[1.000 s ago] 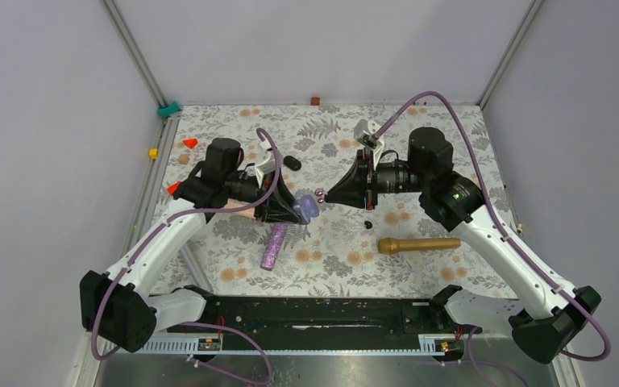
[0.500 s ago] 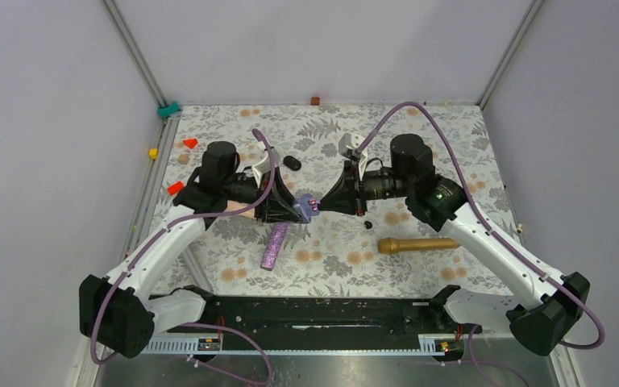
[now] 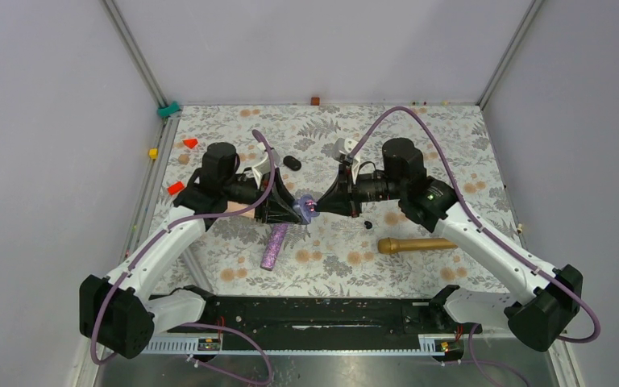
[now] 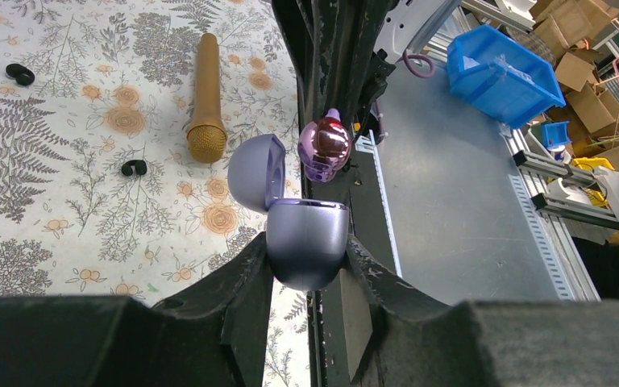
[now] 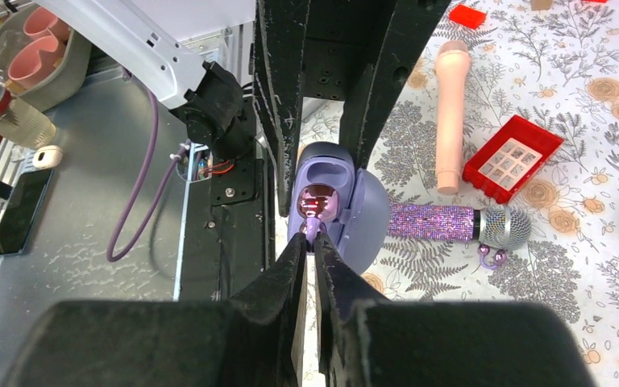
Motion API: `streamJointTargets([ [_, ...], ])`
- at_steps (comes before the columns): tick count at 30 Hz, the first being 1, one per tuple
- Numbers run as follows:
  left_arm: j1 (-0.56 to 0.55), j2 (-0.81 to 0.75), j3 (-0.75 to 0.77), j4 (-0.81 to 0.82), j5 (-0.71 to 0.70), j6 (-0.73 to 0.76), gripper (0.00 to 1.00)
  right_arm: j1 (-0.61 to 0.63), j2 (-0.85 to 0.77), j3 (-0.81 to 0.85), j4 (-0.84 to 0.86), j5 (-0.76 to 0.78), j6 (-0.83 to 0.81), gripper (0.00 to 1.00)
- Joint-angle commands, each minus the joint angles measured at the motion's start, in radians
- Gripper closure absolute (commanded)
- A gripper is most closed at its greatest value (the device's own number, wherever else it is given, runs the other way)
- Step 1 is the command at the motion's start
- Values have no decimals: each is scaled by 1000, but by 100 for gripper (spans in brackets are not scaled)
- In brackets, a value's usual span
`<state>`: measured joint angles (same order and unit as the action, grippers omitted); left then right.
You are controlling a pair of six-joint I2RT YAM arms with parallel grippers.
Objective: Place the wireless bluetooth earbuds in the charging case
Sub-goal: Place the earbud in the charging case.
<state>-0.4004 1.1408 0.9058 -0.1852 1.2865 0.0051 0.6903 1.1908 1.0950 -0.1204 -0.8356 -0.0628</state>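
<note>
— Seeing the right gripper (image 5: 312,247) hard up against the charging case (image 4: 306,242) now; a little apart from it a second ago.
— Clenched on anything?
— Pinching the glossy purple earbud (image 4: 324,149) by its stem, just over the case's open base, beside the raised lid (image 4: 251,171). Not seated yet, judging by the left wrist view.
— And holding the case?
— By the left gripper (image 4: 306,262), clamped around the case's lower half, up off the desk (image 4: 48,201). Hardly shifted in that second.
— Meaning what for the job?
— Finished approaching, more or less. Only lowering into the well and letting go left for this one. Needs a straight push; could skid off the rim otherwise.
— Any second earbud?
— Cannot tell. Spotting one small black piece (image 4: 133,168) on the desk beyond the case, near the gold microphone (image 4: 206,97), too small to identify. Also a small purple bit (image 5: 492,256) at the head of the sparkly purple microphone (image 5: 443,222) near the case.
</note>
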Motion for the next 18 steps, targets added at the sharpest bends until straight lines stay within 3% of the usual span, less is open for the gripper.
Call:
streamJointTargets([
  [1, -1, -10, -1, 43, 40, -27, 100, 12, -1, -9, 59, 16, -29, 90],
  [18, -10, 8, -10, 44, 34, -28, 100, 22, 11, -39, 109, 10, -16, 89],
])
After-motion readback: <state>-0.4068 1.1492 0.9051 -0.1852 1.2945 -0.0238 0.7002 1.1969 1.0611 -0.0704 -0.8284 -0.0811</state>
